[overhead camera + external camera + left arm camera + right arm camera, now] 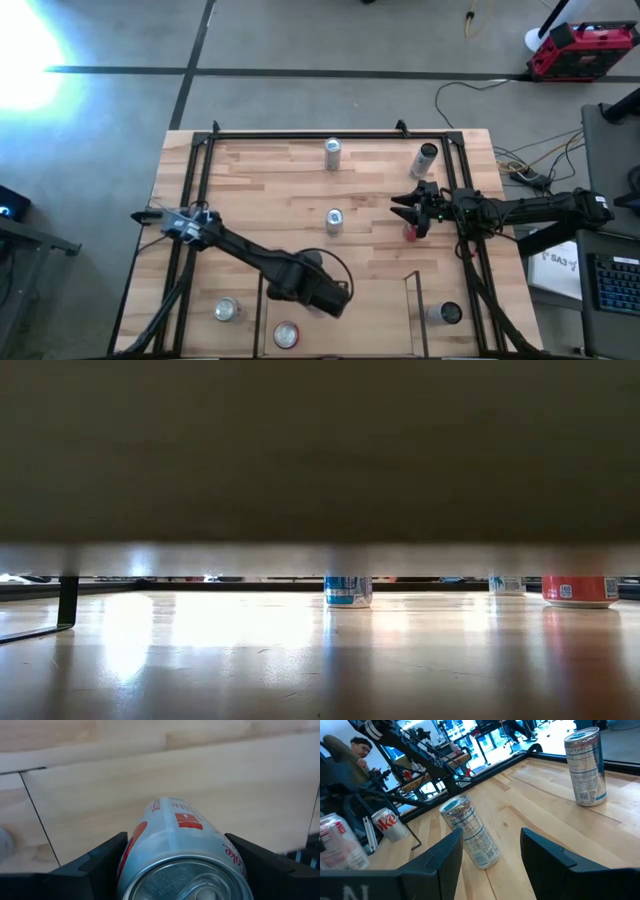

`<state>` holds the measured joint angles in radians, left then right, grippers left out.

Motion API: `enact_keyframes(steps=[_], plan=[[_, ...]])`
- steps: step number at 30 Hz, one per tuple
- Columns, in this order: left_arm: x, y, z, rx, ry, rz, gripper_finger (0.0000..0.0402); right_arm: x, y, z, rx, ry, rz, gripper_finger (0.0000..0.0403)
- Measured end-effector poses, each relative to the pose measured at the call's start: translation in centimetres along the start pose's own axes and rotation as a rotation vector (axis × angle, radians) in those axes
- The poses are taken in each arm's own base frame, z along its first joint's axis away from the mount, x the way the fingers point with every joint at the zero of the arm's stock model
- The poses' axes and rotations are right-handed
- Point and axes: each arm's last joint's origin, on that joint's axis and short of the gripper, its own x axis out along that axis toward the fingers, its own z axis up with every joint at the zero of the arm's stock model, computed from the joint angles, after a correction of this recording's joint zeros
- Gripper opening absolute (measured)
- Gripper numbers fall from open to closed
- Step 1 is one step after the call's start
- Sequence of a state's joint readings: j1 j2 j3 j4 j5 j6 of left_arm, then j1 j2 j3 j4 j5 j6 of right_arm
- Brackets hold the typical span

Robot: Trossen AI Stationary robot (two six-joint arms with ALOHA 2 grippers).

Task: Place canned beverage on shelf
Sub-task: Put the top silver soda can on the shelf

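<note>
Fingers (102,862) of the left gripper (182,870), partly spread, clamp a silver-and-red can (185,845) over the shelf (340,300).

Roughly seven cans (333,153); two arms (260,262).

This is a robotics lab or workshop. A light wooden table (300,200) with a black metal frame (300,132) stands on a bare grey concrete floor (300,40) marked with dark lines, with loose cables (470,90) and a red tool case (582,50) lying on it and a keyboard (612,285) beside the table. Beyond the table a person (355,750) sits among desks and blue-lit equipment.
</note>
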<state>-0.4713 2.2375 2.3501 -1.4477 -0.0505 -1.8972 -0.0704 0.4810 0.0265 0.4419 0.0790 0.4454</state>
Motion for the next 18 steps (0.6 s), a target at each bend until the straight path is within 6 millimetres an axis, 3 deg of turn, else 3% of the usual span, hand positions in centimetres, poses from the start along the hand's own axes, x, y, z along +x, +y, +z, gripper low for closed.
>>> enact_keyframes(steps=[9,18], plan=[[0.2,0.0,-1.2,0.078,0.018,-0.03,0.029,0.0,0.0,0.0,0.0,0.0,0.0,0.0183],[2.3,-0.1,-1.8,0.1,0.038,0.025,0.029,0.0,0.0,0.0,0.0,0.004,-0.002,0.0183]])
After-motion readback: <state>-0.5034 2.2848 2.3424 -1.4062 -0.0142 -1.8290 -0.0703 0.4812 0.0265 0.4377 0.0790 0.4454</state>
